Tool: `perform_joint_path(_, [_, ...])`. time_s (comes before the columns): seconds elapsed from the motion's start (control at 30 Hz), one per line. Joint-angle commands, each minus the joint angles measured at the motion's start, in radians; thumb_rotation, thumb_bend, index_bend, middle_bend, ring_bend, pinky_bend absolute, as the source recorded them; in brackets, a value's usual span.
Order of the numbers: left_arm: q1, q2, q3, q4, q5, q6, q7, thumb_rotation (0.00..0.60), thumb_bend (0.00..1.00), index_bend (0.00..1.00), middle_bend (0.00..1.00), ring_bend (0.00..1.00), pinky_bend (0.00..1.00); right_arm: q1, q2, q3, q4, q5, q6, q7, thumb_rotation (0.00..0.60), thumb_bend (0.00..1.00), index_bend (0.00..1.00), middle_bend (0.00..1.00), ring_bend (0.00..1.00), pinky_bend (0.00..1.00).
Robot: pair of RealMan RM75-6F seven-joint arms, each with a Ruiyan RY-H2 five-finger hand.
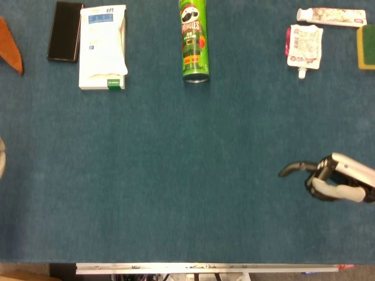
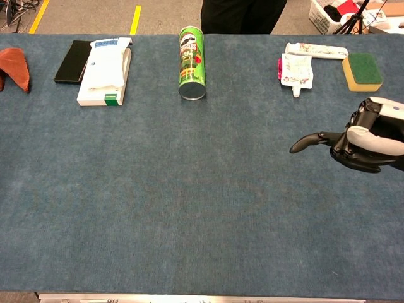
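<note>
**My right hand over bare cloth, holding nothing**

My right hand (image 1: 334, 178) hangs above the blue table (image 1: 187, 193) at its right side, fingers spread apart, one dark finger (image 2: 309, 141) stretched toward the middle. It touches nothing. Nearest to it, yet well apart toward the far edge, lies the white pouch (image 2: 296, 69), with the toothpaste tube (image 2: 315, 50) just behind it and the sponge (image 2: 362, 71) beside. Of my left hand (image 1: 2, 158) only a sliver shows at the left edge; I cannot tell its state.
</note>
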Motion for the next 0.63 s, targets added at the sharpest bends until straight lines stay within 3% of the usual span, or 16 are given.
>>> perform_joint_path(0.03, [0.000, 0.000, 0.001, 0.000, 0.000, -0.001, 0.002, 0.600, 0.41, 0.57, 0.54, 0.51, 0.51, 0.052, 0.012, -0.057, 0.038, -0.050, 0.059, 0.085, 0.158, 0.00, 1.00, 1.00, 0.86, 0.22])
perform_joint_path(0.63, [0.002, -0.001, -0.008, 0.007, -0.017, 0.001, 0.015, 0.600, 0.41, 0.57, 0.54, 0.51, 0.51, 0.067, 0.025, -0.106, 0.034, 0.012, 0.069, 0.000, 0.158, 0.00, 1.00, 1.00, 0.86, 0.22])
